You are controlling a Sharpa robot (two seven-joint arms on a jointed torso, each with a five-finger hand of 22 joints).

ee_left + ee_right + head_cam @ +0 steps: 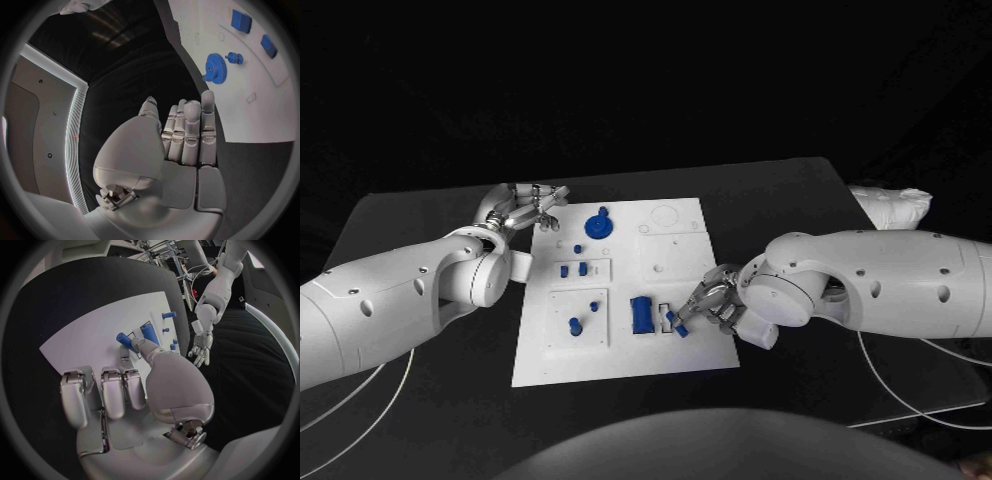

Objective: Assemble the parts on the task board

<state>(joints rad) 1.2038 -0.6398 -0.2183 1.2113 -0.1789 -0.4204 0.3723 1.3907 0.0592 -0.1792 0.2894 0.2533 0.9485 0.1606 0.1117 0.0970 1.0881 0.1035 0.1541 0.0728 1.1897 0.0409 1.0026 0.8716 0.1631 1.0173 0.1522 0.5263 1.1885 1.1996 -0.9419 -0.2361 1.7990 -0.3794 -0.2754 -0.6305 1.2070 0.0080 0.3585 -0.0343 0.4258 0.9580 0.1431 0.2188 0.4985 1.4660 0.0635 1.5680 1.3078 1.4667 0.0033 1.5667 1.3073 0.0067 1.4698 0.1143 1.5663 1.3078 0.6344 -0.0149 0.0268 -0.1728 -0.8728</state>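
The white task board (625, 345) lies in the middle of the table. On it are a blue gear (599, 224) at the far end, a blue block (642, 313) nearer me, and small blue pegs (571, 270). My left hand (524, 208) hovers off the board's far left corner with its fingers straight and nothing in it. In the left wrist view that hand (184, 135) lies over black table beside the board (262, 100) and the gear (214, 67). My right hand (708, 303) is at the board's right edge. Its thumb tip reaches a small blue part (123, 338), and its other fingers (103, 395) bend over the board.
A white bundle (894, 205) sits at the table's far right corner. Thin white cables (920, 385) run over the table's front right. Black table surface (430, 220) surrounds the board on all sides.
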